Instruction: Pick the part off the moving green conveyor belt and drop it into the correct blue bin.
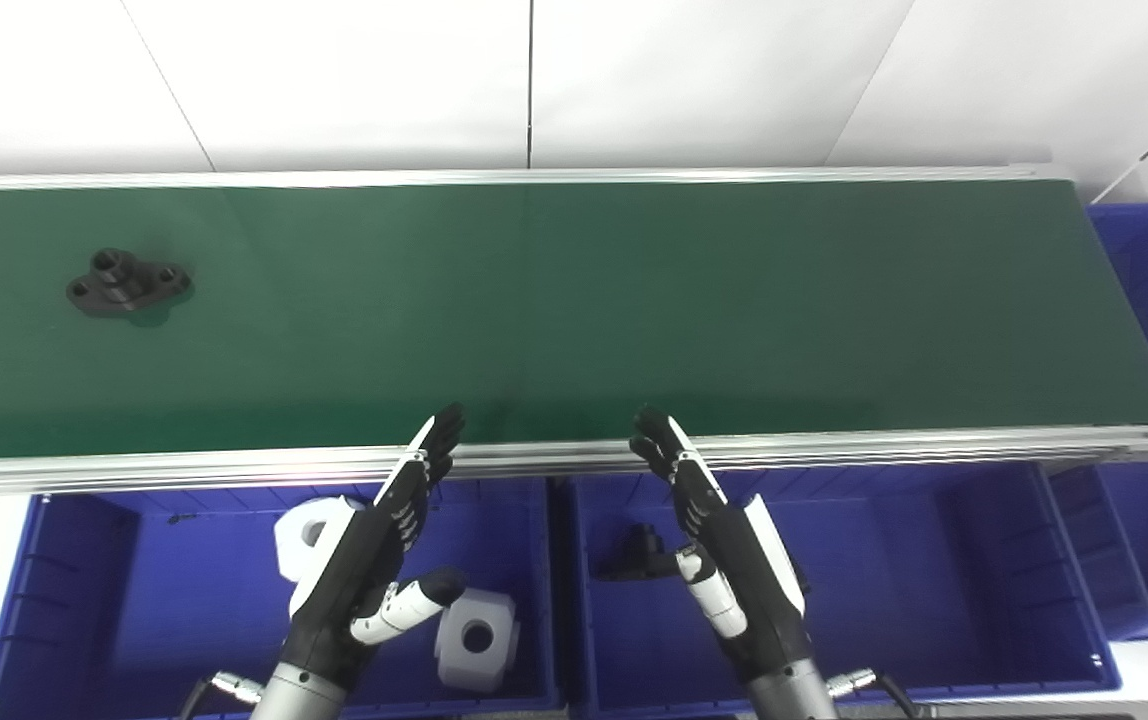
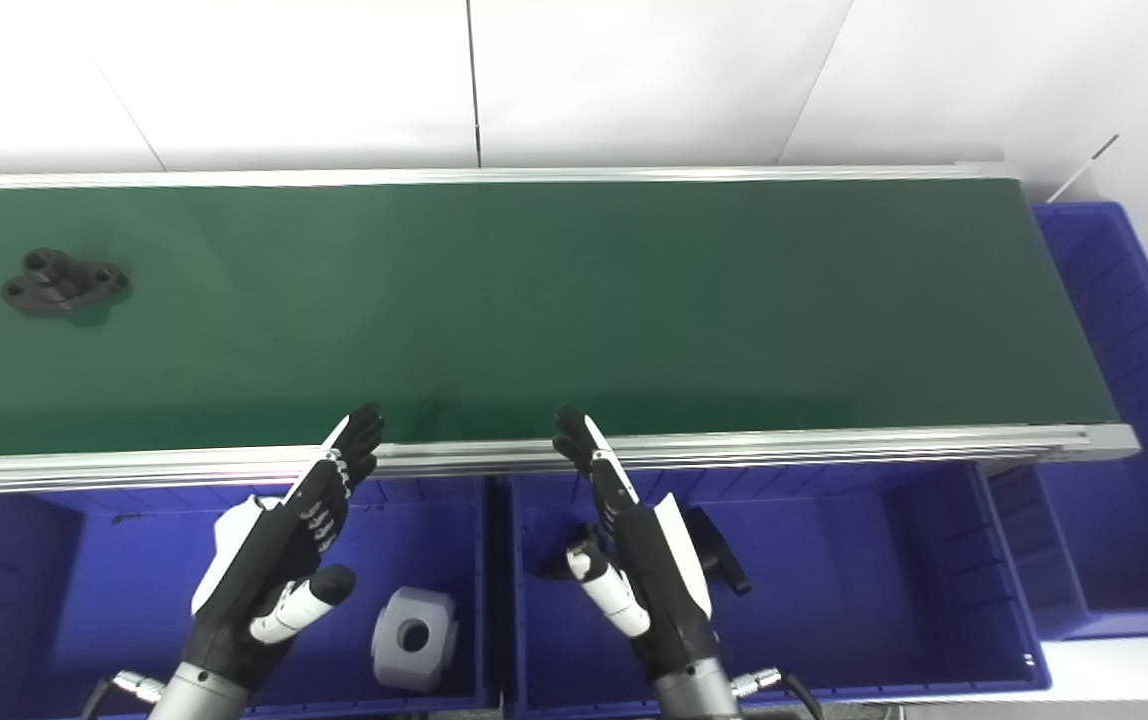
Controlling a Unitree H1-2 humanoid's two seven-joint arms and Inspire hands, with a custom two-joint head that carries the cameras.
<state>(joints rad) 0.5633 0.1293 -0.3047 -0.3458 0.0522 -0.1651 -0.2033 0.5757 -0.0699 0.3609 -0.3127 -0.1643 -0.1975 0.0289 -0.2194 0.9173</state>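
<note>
The green conveyor belt (image 1: 574,300) was cut off at the nine o'clock edge. The left blue bin (image 1: 64,600) was clipped at the six o'clock edge. One white block (image 1: 306,535) was largely hidden behind the left hand (image 1: 374,560). A black part (image 2: 714,560) in the middle blue bin (image 1: 934,600) was partly covered by the right hand (image 2: 644,570). Both forearms were cut off at six o'clock.

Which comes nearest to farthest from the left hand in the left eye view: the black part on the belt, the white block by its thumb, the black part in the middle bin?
From the left hand:
1. White block, just right of the thumb, in the left bin.
2. Black part in the middle bin, beside the right hand.
3. Black part on the belt, far left.
</note>
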